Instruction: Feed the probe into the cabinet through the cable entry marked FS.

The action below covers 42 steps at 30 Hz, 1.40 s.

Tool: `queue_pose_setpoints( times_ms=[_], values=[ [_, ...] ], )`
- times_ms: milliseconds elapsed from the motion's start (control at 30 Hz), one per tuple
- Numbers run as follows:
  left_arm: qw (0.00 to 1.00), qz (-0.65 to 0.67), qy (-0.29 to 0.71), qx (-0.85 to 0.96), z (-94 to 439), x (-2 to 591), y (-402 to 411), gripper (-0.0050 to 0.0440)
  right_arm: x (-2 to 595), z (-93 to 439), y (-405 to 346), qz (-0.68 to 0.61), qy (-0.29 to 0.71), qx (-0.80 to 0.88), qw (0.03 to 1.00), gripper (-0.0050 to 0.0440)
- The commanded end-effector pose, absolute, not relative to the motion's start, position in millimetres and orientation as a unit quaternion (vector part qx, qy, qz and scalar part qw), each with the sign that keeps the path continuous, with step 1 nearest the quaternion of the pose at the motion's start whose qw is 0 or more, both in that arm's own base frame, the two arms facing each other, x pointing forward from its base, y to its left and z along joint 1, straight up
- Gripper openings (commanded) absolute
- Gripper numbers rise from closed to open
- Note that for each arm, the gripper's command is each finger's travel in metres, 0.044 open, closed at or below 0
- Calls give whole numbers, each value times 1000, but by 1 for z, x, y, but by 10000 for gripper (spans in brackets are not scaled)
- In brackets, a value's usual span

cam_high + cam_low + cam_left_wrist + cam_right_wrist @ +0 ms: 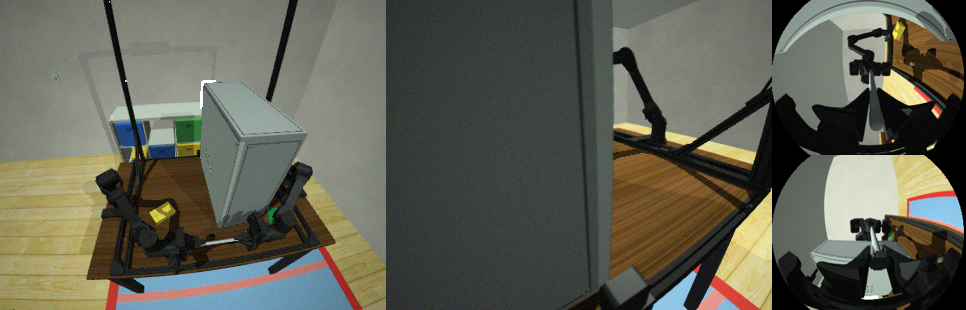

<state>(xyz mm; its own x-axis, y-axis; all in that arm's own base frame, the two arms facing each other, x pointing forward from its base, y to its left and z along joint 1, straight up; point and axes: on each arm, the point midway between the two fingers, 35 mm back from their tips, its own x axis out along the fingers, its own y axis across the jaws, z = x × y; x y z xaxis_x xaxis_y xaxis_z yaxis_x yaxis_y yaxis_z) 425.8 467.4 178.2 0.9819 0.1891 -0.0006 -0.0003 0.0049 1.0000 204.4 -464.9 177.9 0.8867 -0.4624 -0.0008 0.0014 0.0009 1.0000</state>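
Top view showed the probe (219, 242) (874, 114) (874, 241) stretched between the two grippers, outside the cabinet (265, 180) (486, 150) (865, 4) (841, 250) and raised over the table (185, 185) (666, 210) (945, 59) (910, 236). The left gripper (239, 241) (873, 90) (872, 230) had the probe clenched between its fingers, with the rounded pale grey end toward its own camera. The right gripper (201, 244) (870, 73) (876, 248) had its fingers drawn close in on either side of the other end, where a broad dark piece (880, 262) sat on the shaft; they stood well short of wide open, but whether they pressed on the probe could not be told. Each wrist camera looked along the shaft toward the opposite gripper. A yellow block (162, 213) (899, 30) lay on the table near the right arm (125, 210) (642, 90) (862, 52), and a green object (272, 215) (890, 236) showed beside the cabinet, near the left arm (295, 195). Small dark holes (870, 288) marked one cabinet face in the right wrist view; the FS lettering could not be made out. The cabinet filled much of the exterior view and hid both grippers and the probe.
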Motion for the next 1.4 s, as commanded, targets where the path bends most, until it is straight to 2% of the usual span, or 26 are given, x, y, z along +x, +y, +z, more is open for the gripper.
queue_pose_setpoints(
  times_ms=[0, 100, 300, 367, 667, 1033, 1367],
  values=[
    [704, 69, 69, 704, 179, 426, 468, 0, 204, 178, -466, -169, -169, 687, 687, 65],
    [704, 69, 69, 704, 179, 426, 468, 72, 204, 178, -466, -169, -169, 687, 687, 0],
    [704, 69, 69, 704, 179, 426, 468, 216, 204, 178, -466, -169, -169, 687, 687, 0],
    [704, 69, 69, 704, 179, 426, 468, 216, 204, 178, -466, -169, -169, 687, 687, 0],
    [704, 69, 69, 704, 179, 426, 468, 432, 204, 178, -466, -169, -169, 687, 687, 0],
    [704, 69, 69, 704, 179, 422, 468, 440, 204, 178, -466, -169, -169, 687, 687, 0],
    [705, 68, 68, 703, 180, 355, 464, 440, 204, 178, -466, -169, -169, 687, 687, 0]
  ],
)
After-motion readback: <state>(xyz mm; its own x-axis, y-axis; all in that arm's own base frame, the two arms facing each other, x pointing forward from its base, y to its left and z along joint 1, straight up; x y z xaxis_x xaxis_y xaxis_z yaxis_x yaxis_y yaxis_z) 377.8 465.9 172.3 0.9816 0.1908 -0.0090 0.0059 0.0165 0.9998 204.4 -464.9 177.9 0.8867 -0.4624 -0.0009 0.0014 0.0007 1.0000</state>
